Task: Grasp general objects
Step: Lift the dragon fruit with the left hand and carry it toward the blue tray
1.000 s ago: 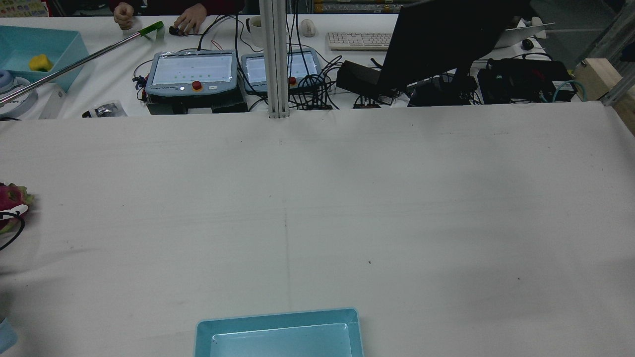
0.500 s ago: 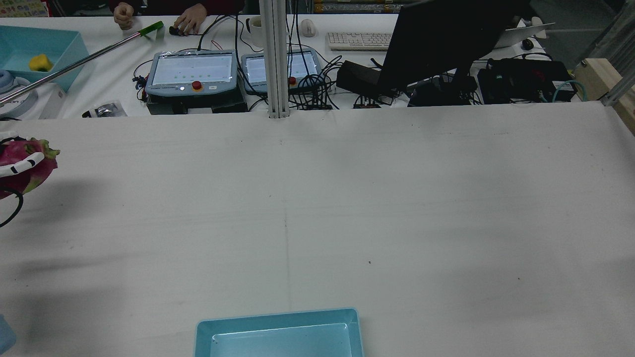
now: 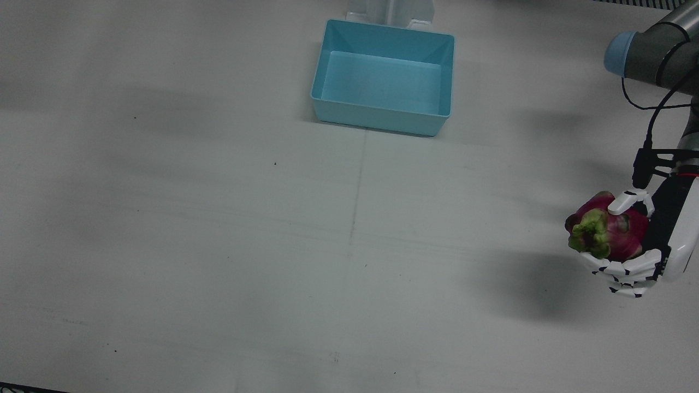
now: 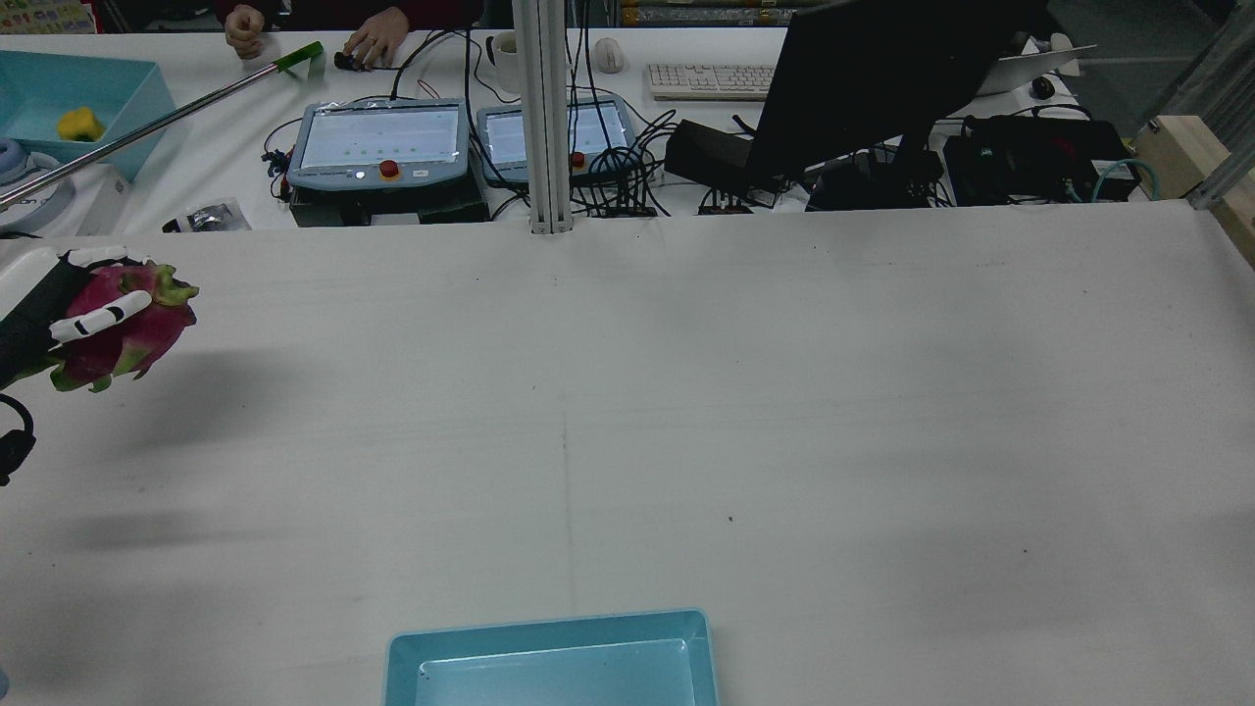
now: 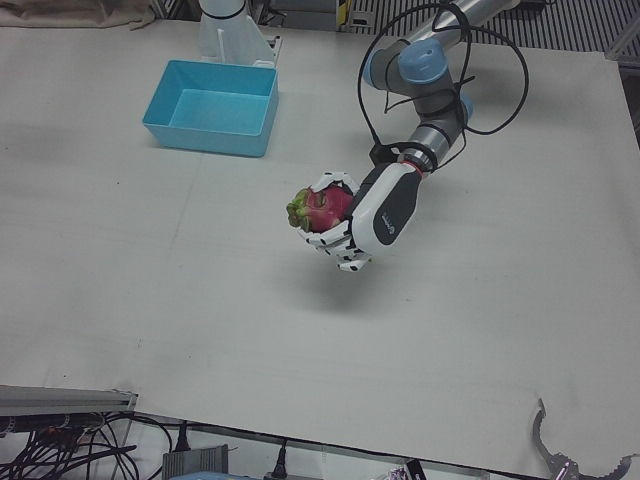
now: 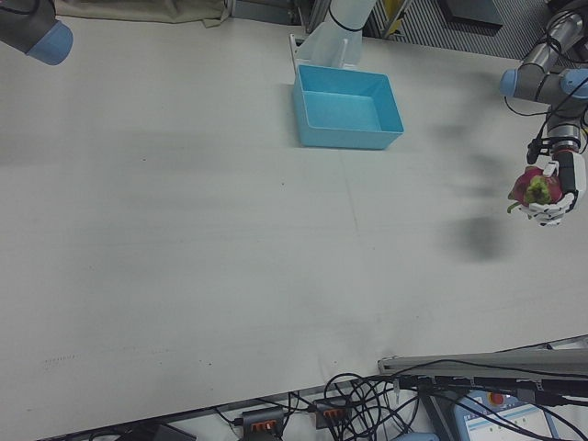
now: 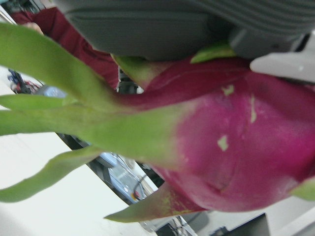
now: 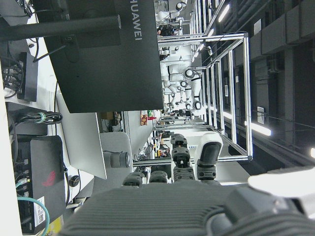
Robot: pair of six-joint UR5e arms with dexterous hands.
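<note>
Dragon fruit (image 5: 322, 207) sits cradled in the left hand (image 5: 350, 225), whose fingers (image 3: 628, 270) curl under and around it while one fingertip presses on top; its green leafy end points away from the palm. Its shadow lies well apart from it on the white table (image 3: 218, 245), so it looks carried clear of the surface, over the half before the left arm and well apart from the blue bin (image 3: 384, 76), which stands empty near the pedestals. If the bin is the goal (a guess; the task only says grasp), the carry wants a level palm and a steady, unhurried sweep: the fruit is round and smooth-skinned, so a tilt toward the open leafy side could let it roll out. The right hand (image 8: 197, 206) appears only at the edge of its own camera, seemingly empty; how far it is spread I cannot tell.
</note>
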